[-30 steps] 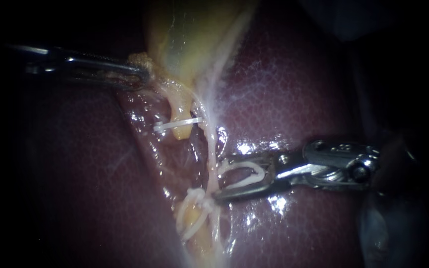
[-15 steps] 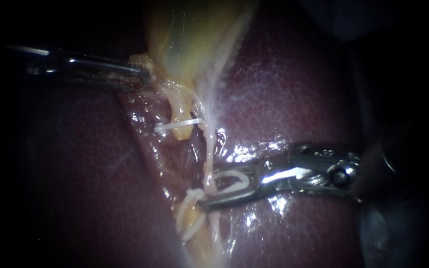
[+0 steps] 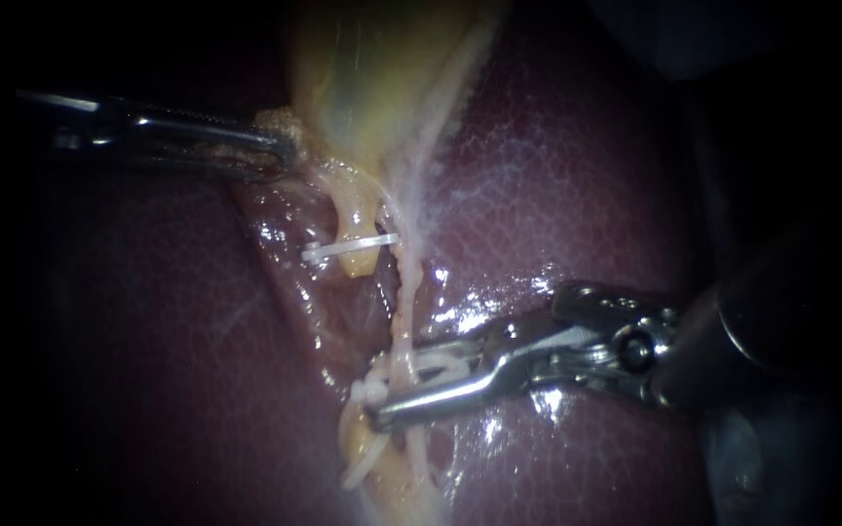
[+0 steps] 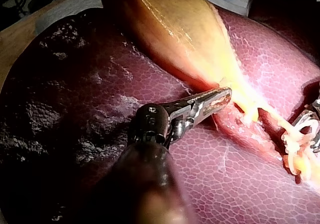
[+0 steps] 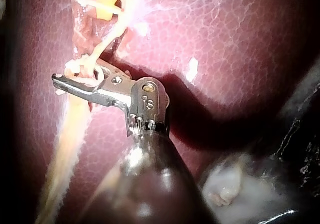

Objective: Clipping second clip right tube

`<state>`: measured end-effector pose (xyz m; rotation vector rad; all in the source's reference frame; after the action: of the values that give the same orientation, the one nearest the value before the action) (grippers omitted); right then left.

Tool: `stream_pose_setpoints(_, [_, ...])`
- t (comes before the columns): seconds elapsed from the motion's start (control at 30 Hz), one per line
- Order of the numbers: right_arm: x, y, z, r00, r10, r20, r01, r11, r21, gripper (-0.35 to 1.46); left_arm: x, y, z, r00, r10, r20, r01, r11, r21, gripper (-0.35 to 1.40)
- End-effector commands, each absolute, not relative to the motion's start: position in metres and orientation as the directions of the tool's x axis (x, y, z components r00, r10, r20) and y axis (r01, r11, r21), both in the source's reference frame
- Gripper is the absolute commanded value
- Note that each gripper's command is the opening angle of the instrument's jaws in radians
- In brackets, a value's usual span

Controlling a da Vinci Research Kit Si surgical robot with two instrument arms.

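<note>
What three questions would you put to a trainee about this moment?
1. True or false: the left instrument holds nothing.
2. What runs through the right instrument's end effector? A the liver's edge; B a pale tube; C the gallbladder.
3. Fill in: that end effector carries a white ___.

Key: 1 false, it is shut on the tapered end of the gallbladder; 2 B; 3 clip.
</note>
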<state>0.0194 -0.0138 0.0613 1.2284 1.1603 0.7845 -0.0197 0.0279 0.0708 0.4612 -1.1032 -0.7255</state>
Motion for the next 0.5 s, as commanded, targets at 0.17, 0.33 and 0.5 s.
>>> stream_pose_setpoints(0.17, [0.0195,-0.0142,0.0607,0.262,0.937,-0.232,0.159,0.195,0.968,0.47,-0.0197,0.0279,0.0708,0.261,-0.727,0.635,0.296,0.687,0.664,-0.35])
stream_pose_setpoints(0.33, [0.0195,-0.0141,0.0604,0.26,0.938,-0.231,0.162,0.193,0.968,0.47,-0.0197,0.0278,0.0706,0.261,-0.727,0.635,0.297,0.687,0.663,-0.35])
stream_pose_setpoints(0.5, [0.0197,-0.0138,0.0586,0.248,0.943,-0.224,0.177,0.183,0.967,0.47,-0.0197,0.0277,0.0705,0.261,-0.727,0.635,0.297,0.687,0.663,-0.35])
